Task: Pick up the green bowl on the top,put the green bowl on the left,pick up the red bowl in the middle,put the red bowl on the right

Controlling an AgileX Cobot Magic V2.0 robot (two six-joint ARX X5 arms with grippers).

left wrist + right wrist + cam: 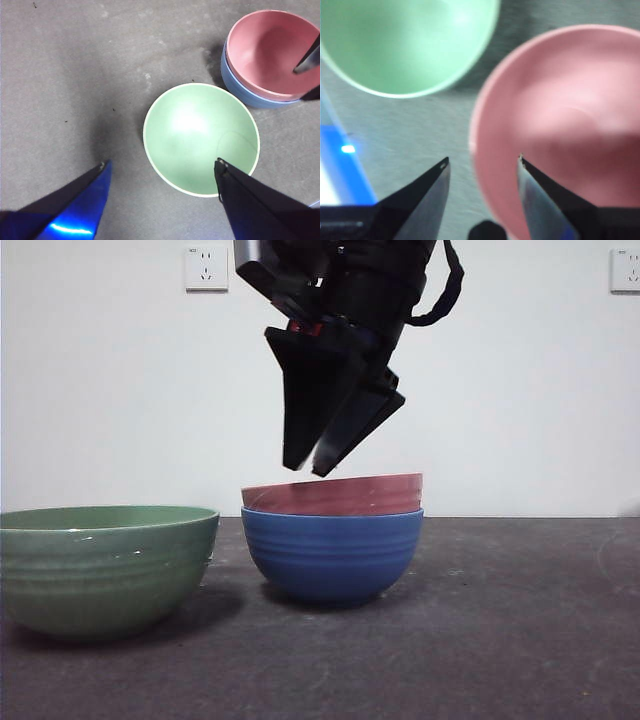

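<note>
The green bowl point(105, 565) stands upright on the table at the left, apart from the stack. The red bowl point(335, 495) sits nested in a blue bowl point(335, 555) at the middle. My right gripper point(308, 470) hangs open just above the red bowl's left rim, touching nothing. In the right wrist view its jaws straddle that rim of the red bowl point(560, 130), with the green bowl point(405, 45) beyond. My left gripper point(161, 162) is open and empty, high over the green bowl point(200, 137); the red bowl point(270, 50) lies beside it.
The blue bowl point(240, 90) under the red one rests on the dark grey table point(500, 640). A white wall with two sockets point(206, 268) stands behind. Bare table stretches to the right of the stack.
</note>
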